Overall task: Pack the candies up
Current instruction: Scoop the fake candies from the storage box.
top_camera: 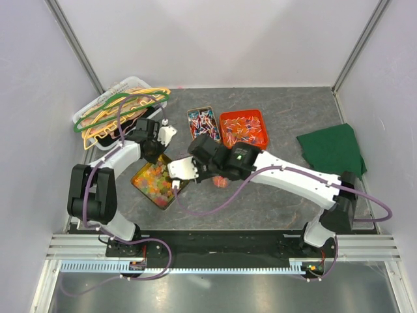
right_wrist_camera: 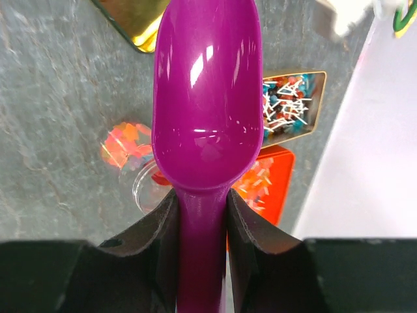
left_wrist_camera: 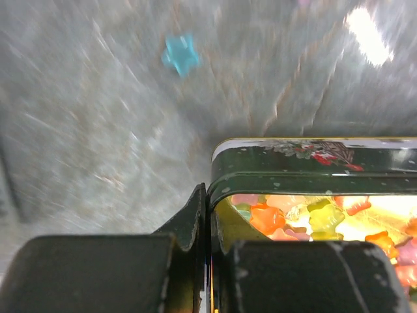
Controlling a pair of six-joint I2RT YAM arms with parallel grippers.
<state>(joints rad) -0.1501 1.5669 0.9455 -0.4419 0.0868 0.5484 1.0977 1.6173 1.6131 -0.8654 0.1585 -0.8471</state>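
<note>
1. Gummy candies (left_wrist_camera: 313, 218), star-like, in orange, yellow-green and pink, lie heaped inside the dark tin (left_wrist_camera: 313, 163), which is open.
2. One blue candy (left_wrist_camera: 180, 55), star-shaped, lies alone on the bench (top_camera: 260, 208), apart from that tin.
3. Wrapped candies (top_camera: 201, 122), red, blue and white, fill the small tin (right_wrist_camera: 293, 75).
4. Orange candies (top_camera: 244, 130) lie in the red tray (right_wrist_camera: 280, 195) just beside it.

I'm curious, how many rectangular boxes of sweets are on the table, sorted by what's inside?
Tin of mixed gummy sweets: 1
Tin of red, blue and white wrapped sweets: 1
Orange tray of orange sweets: 1
Total: 3
</note>
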